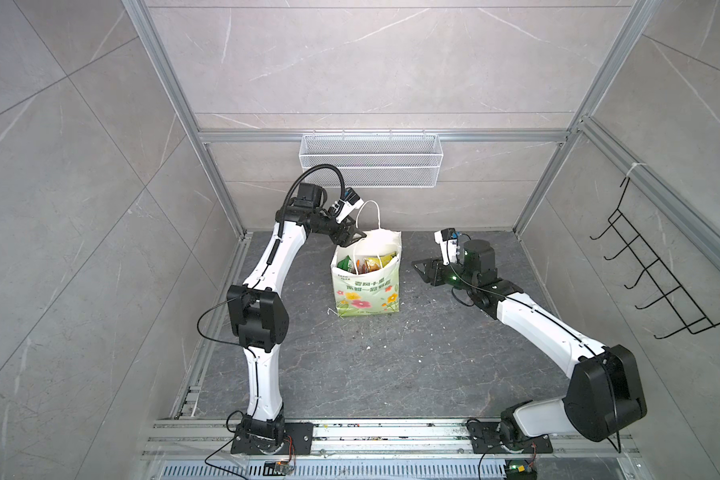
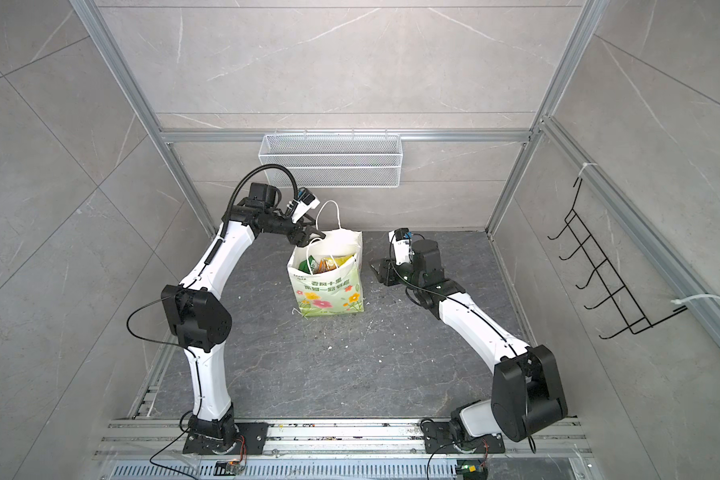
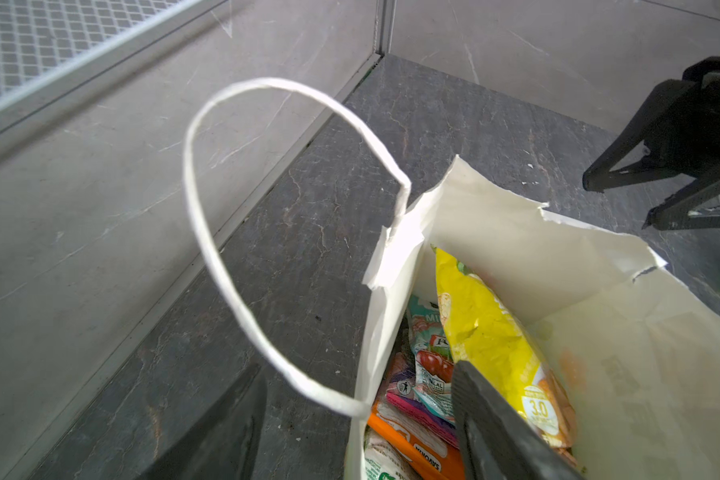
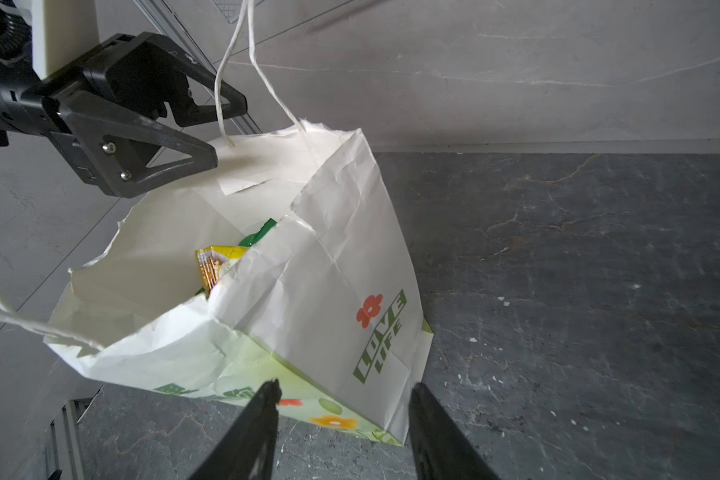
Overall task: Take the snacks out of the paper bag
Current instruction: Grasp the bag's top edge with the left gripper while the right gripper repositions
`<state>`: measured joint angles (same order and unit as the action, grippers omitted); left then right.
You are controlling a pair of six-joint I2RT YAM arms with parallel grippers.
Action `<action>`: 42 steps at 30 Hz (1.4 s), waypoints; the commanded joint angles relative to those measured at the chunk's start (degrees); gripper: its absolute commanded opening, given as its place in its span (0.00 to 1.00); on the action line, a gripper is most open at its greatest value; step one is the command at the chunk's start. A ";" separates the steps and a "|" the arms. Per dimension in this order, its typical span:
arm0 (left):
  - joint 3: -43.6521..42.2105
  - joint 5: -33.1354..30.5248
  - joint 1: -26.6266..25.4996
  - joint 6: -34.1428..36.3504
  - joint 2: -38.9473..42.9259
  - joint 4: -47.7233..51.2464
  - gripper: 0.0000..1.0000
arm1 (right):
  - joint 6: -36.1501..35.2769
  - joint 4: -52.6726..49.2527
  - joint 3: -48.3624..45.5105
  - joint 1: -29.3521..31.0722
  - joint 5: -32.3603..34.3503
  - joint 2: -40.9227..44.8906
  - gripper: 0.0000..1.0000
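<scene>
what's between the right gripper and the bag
Nothing. Only a narrow strip of bare dark table separates the open right gripper from the bag, as seen in both top views.

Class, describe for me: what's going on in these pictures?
A bag stands on the table. The left gripper is open over its back rim, one finger inside, one outside. The right gripper is open and empty beside the bag, not touching it. The snacks sit inside; none is out yet.
</scene>
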<state>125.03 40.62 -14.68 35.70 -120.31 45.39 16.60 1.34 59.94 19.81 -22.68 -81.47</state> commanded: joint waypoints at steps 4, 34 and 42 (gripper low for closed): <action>7.44 -1.96 -1.08 7.15 -3.74 8.47 0.67 | -2.23 -2.56 1.85 0.26 0.53 3.09 0.54; 9.04 -12.32 -5.01 9.89 -0.91 11.70 0.00 | 1.97 1.56 -17.04 10.57 -9.03 8.85 0.37; 3.00 -13.27 -5.84 7.89 6.24 9.06 0.00 | 13.11 25.49 -23.57 16.05 0.56 -5.44 0.30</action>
<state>128.33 28.27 -20.03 44.93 -121.25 56.34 25.08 14.02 35.66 34.83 -26.63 -83.11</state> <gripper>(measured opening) 0.047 0.303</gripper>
